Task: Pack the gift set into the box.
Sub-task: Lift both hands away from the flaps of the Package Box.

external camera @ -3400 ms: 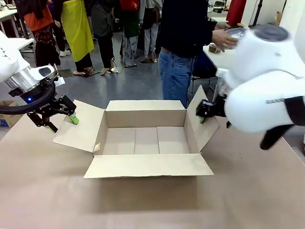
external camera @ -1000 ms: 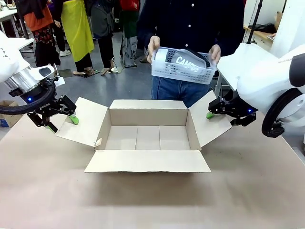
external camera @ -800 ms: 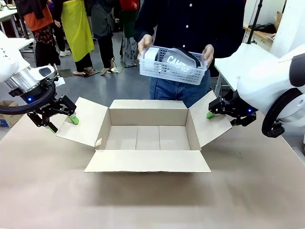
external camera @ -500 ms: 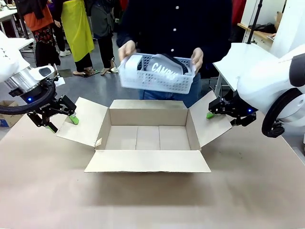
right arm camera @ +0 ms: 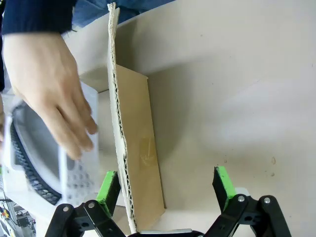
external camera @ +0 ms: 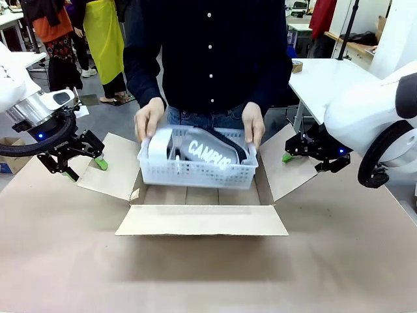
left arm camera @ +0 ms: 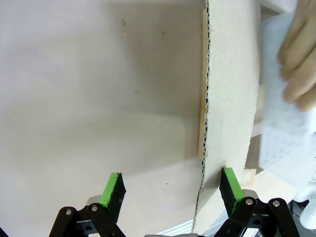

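Front view, from the left: my left gripper (external camera: 85,168) is released, its fingers spread to either side of the left flap (external camera: 107,166) of the cardboard box (external camera: 202,220). In the middle, a person's hands (external camera: 150,117) hold the white basket (external camera: 195,173), with its "CAMPUS" piece (external camera: 207,151), by both ends, low over the open box. My right gripper (external camera: 305,162) is also released, straddling the right flap (external camera: 277,173).
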{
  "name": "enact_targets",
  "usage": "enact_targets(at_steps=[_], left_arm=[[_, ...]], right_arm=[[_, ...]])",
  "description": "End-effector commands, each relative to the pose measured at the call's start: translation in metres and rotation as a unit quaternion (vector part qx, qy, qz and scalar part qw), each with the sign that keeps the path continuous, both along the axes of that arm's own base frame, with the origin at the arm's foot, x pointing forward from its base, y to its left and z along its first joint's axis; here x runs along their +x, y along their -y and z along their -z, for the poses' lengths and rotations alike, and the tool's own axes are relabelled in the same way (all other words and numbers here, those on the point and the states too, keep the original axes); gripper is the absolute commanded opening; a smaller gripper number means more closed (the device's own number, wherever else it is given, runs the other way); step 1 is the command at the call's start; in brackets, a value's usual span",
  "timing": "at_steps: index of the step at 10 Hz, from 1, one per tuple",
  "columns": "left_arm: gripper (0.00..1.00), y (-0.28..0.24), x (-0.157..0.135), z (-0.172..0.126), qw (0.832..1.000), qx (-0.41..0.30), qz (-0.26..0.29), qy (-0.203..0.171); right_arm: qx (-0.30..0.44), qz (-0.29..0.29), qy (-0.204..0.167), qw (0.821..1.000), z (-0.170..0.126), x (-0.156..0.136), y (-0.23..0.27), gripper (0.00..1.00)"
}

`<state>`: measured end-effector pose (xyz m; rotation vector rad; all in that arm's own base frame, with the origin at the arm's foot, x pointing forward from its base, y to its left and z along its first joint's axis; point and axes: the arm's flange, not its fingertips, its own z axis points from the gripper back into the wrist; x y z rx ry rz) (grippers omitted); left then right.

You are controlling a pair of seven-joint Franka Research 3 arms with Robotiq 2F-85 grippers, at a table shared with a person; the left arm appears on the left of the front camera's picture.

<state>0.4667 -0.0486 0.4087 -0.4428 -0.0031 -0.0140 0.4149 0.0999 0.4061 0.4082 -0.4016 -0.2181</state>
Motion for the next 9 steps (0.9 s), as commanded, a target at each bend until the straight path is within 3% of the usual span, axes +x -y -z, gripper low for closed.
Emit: enact_targets(at_steps=[1,9], left_arm=[[1.00,-0.0001,-0.0022,-0.0016,1.000,0.007,-0.005,0.001],[1.00,-0.0001,-0.0022,-0.0016,1.000,0.007,-0.005,0.001]], right_arm=[[0.004,0.002,0.000,1.000,0.0002,-0.0013,0.0001,1.00],[0.004,0.002,0.000,1.000,0.0002,-0.0013,0.0001,1.00]])
